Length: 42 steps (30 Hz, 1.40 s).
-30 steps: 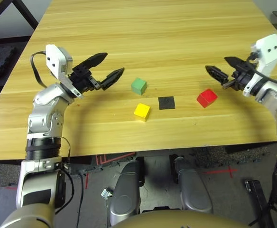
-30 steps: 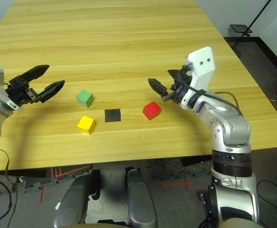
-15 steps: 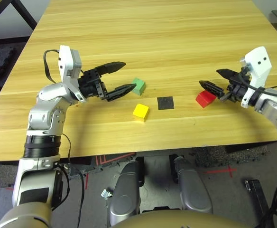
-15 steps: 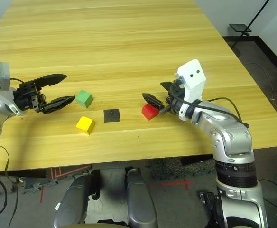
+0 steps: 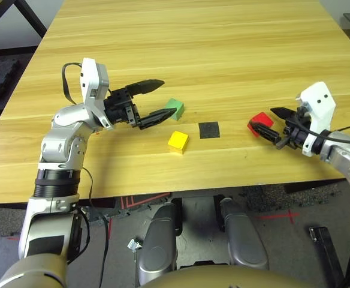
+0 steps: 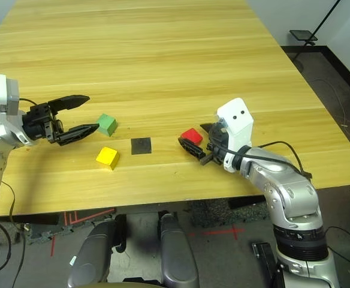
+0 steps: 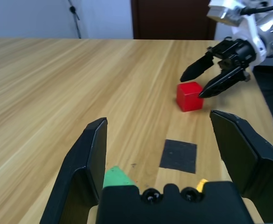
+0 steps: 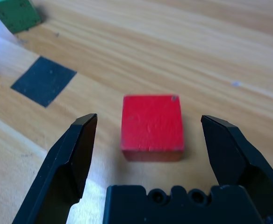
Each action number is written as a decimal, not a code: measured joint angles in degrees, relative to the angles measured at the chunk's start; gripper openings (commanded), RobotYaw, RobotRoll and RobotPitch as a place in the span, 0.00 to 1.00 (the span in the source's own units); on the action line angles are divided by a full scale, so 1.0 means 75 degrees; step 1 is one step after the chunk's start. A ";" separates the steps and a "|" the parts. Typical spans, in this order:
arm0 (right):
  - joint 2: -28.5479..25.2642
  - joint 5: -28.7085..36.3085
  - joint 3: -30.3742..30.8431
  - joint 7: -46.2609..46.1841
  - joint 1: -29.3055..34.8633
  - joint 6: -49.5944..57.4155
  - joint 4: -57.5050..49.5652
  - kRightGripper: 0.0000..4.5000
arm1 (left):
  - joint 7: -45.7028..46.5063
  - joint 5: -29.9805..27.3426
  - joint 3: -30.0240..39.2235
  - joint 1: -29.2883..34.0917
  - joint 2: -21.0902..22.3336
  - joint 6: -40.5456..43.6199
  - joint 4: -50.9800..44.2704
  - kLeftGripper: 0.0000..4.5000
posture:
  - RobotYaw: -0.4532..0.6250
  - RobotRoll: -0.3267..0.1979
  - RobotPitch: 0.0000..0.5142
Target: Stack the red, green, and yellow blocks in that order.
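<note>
The red block (image 8: pixel 151 126) lies on the table to the right of a black patch. My right gripper (image 8: pixel 149 120) is open and low over the table, one finger on each side of the red block with a gap to both. Left of the patch sit the green block (image 5: pixel 175 108) and, nearer to me, the yellow block (image 5: pixel 178 141). My left gripper (image 5: pixel 163 98) is open and points at the green block from the left. Its nearer fingertip is much higher than that block, and nothing is between its fingers.
The flat black square patch (image 5: pixel 210 129) lies between the yellow and red blocks. The wooden table (image 5: pixel 193 36) stretches bare far beyond the blocks. Its front edge runs close below my right gripper.
My right gripper has dropped and swung in, so its fingers now straddle the red block. My left gripper has moved right, toward the green block. The blocks have stayed put.
</note>
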 measured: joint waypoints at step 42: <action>-0.0960 -0.0627 0.1309 0.3051 -0.1993 -0.2067 0.1695 0.46 | -0.0114 -0.0072 -0.0182 -0.0172 -0.0178 0.0147 -0.0297 1.00 | 0.64 0.59 0.47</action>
